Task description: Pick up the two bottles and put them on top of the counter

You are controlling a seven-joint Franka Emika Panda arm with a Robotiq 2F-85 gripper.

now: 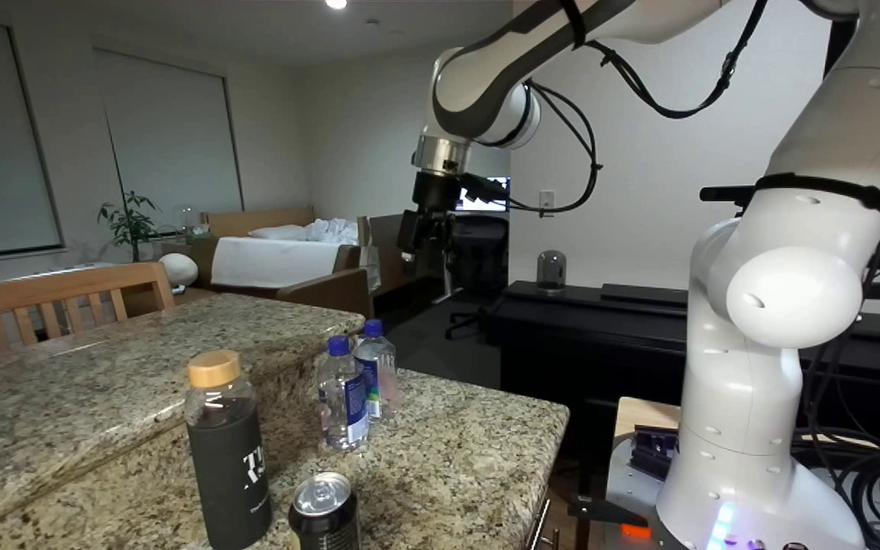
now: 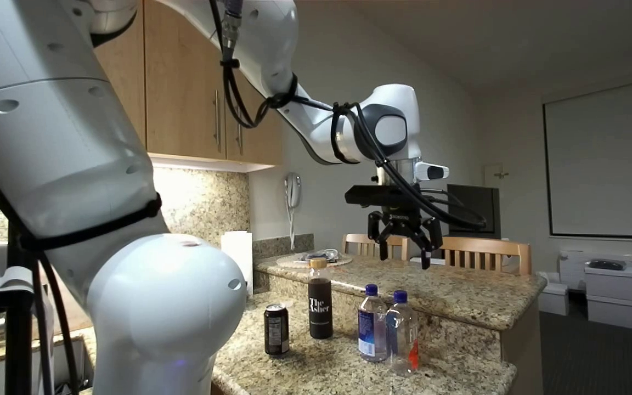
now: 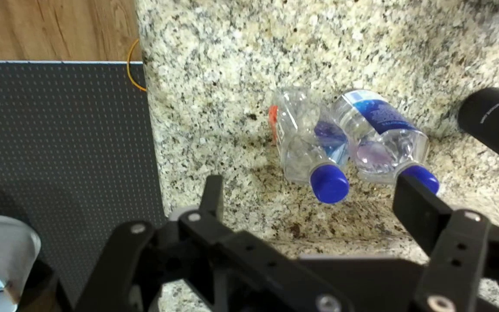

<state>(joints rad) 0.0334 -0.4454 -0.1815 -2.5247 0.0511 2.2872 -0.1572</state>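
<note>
We lose the base of the black metal drink can (image 1: 325, 516) to the bottom edge in an exterior view, where the farther blue-capped, blue-labelled clear plastic bottle (image 1: 382, 367) is partly screened by its nearer twin (image 1: 344, 405). Over to the wrist view: the black two-fingered gripper (image 3: 313, 200) hides part of that twin's cap, the right edge slices through the tan-capped matte black bottle (image 3: 497, 123), and we can't identify the grey rounded object (image 3: 2, 247) cropped at left.

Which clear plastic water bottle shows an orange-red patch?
The blue-capped clear plastic bottle farther from the tan-capped matte black bottle; its twin shows none.
</note>
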